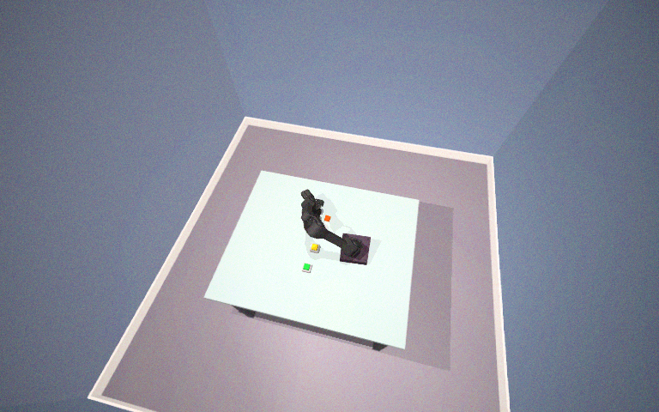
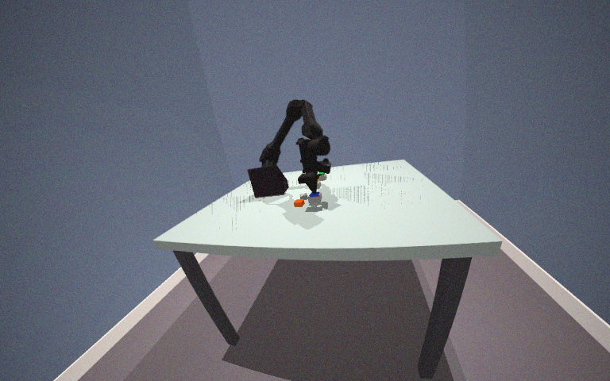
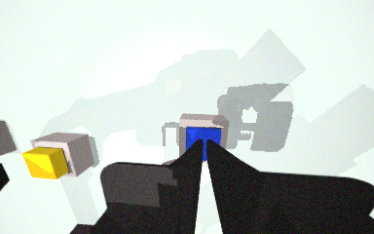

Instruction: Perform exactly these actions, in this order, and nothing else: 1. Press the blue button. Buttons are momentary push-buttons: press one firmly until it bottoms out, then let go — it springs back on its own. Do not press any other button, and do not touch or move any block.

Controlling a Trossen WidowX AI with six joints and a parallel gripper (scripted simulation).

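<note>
The blue button (image 2: 314,194) (image 3: 196,133) sits in a light grey housing. It shows in the exterior view and at the middle of the wrist view; the arm hides it in the top view. My gripper (image 2: 314,190) (image 3: 204,143) is shut and empty, pointing down, with its fingertips together at the blue cap. The tips overlap the near part of the cap in the wrist view. The fingers hide that part, and I cannot tell how far down the cap is pressed.
The yellow button (image 1: 315,247) (image 3: 45,163) and the green button (image 1: 306,267) (image 2: 322,174) stand in a row away from the blue one. An orange block (image 1: 327,217) (image 2: 299,202) lies close to the blue button. A small pale block (image 2: 303,195) lies beside its housing.
</note>
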